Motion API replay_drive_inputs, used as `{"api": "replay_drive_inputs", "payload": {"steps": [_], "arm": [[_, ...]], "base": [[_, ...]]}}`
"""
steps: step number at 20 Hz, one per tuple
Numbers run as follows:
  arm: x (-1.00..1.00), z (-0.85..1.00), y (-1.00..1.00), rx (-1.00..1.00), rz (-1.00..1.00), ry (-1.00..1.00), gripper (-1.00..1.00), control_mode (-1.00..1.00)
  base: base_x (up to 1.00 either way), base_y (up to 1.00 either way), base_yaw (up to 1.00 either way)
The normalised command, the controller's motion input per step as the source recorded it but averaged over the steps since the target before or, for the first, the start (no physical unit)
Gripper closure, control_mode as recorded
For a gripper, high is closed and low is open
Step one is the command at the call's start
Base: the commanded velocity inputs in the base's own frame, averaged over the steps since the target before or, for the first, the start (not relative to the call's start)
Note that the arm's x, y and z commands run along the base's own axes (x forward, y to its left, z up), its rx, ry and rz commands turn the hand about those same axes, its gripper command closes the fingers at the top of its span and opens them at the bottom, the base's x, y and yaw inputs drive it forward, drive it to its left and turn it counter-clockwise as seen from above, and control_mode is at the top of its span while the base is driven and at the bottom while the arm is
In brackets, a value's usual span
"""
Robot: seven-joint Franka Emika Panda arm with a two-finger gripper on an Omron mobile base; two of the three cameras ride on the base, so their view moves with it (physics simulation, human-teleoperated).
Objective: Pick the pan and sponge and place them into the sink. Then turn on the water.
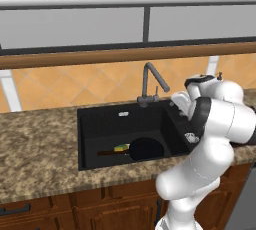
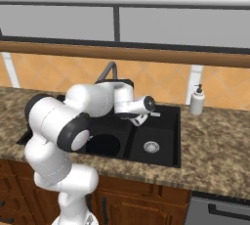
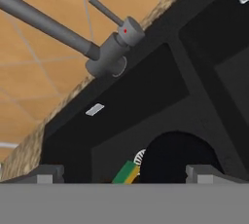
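Sink (image 1: 100,124): matt black, smooth. Pan (image 1: 146,148): matt black. Sponge (image 3: 125,173): green over yellow. Faucet (image 1: 149,81): dull grey metal. Counter (image 1: 35,149): speckled brown stone. Backsplash (image 1: 75,84): smooth orange tile. Cabinets (image 1: 100,209): brown wood. Dispenser (image 2: 197,100): white plastic.

Black rect. double-basin sink (image 1: 90,139), frame centre; round black pan (image 1: 146,149) w/ dark brown handle; green-over-yellow square sponge (image 1: 121,148). Dark grey gooseneck faucet (image 1: 148,85). Speckled brown granite counter (image 1: 35,154); orange tile wall (image 1: 75,86); white soap bottle (image 2: 197,101), right.
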Motion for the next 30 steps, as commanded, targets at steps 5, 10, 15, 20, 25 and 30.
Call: {"api": "replay_drive_inputs", "payload": {"steps": [5,10,15,20,25,30], "arm": [[0.23,0.00,0.00,0.00,0.00,0.00,-1.00,-1.00],[0.39,0.00,0.00,0.01,0.00,0.00,-1.00,-1.00],[0.40,0.00,0.00,0.03,0.00,0.00,-1.00,-1.00],[0.35,0.00,0.00,0.09,0.00,0.00,-1.00,-1.00],[0.42,-0.01,0.00,0.03,0.00,0.00,-1.00,-1.00],[0.37,-0.06,0.00,0.00,0.00,0.00,-1.00,-1.00]], "base": [[0.00,0.00,0.00],[0.00,0.00,0.00],[0.00,0.00,0.00],[0.00,0.00,0.00],[0.00,0.00,0.00],[0.00,0.00,0.00]]}}
